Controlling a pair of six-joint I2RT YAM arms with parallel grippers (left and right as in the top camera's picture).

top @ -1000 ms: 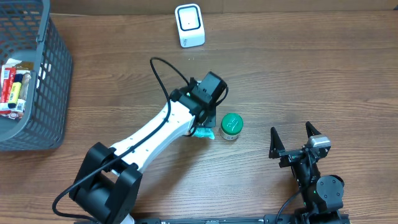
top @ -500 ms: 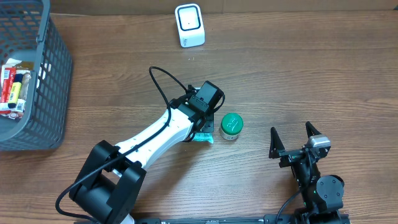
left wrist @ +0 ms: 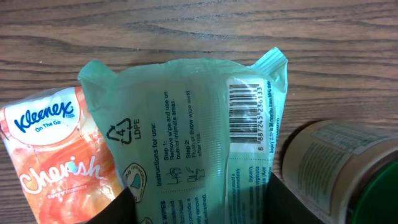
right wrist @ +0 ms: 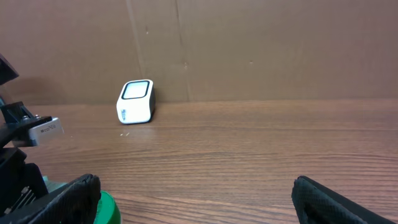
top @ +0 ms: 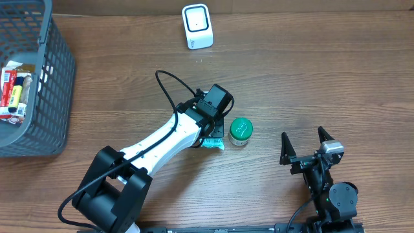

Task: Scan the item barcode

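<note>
A pale green pack of wipes (left wrist: pixel 186 124) fills the left wrist view, its barcode (left wrist: pixel 242 109) facing up near the right edge. My left gripper (left wrist: pixel 199 196) is shut on the near end of this pack, one dark finger on each side. From overhead only a corner of the pack (top: pixel 212 142) shows under the left wrist. The white scanner (top: pixel 196 26) stands at the table's far edge and also appears in the right wrist view (right wrist: pixel 135 101). My right gripper (top: pixel 307 145) rests open at the front right, holding nothing.
An orange Kleenex pack (left wrist: pixel 56 155) lies against the wipes on the left. A jar with a green lid (top: pixel 240 129) stands just to their right. A grey basket (top: pixel 45 97) with several items sits at the far left. A cardboard wall backs the table.
The left wrist has shifted slightly down and left over the wipes pack, then held still. The right arm has not moved.
</note>
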